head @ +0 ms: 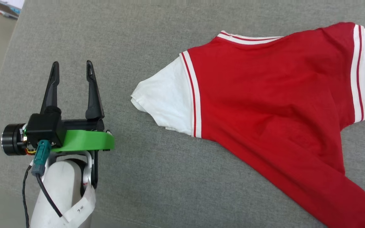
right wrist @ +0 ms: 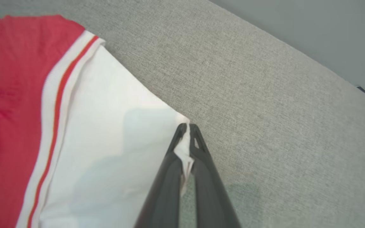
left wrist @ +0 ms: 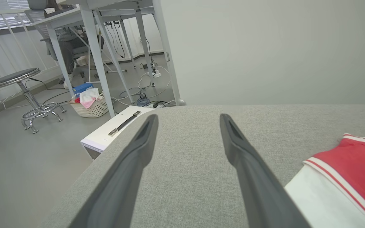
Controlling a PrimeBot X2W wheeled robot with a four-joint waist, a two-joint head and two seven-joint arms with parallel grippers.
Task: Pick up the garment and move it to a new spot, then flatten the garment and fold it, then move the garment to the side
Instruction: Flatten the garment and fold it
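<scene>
The right gripper [right wrist: 187,126] is closed tightly on the garment [right wrist: 11,79], a red jersey-style T-shirt of soft cloth with white short sleeves and red-and-white striped trim. A thin fold of one white sleeve [right wrist: 106,142] is pinched between its two long dark fingers, at the outer corner of the sleeve's hem. The garment [head: 265,95] is spread on the grey woven fabric surface [head: 138,31], in its right half as seen in the head view, with a plain red side turned up. Its body runs slantwise toward the near right and is cut there by the border of the picture. The other white sleeve [head: 165,98] points toward the middle of the surface, and its hem is a little folded. The left gripper [head: 72,66] is held wide, with nothing between its fingers [left wrist: 249,164]. It is seen near the left edge of the surface, well apart from the garment. In the left wrist view bare grey fabric is seen under these fingers, and the garment [left wrist: 353,164] lies to their right. Beyond the edge of the surface, a flat white case with a dark handle [left wrist: 106,136], a pale woven basket [left wrist: 95,110] with cloths in it and a round metal stool [left wrist: 14,77] are seen on the grey floor [left wrist: 27,177].
</scene>
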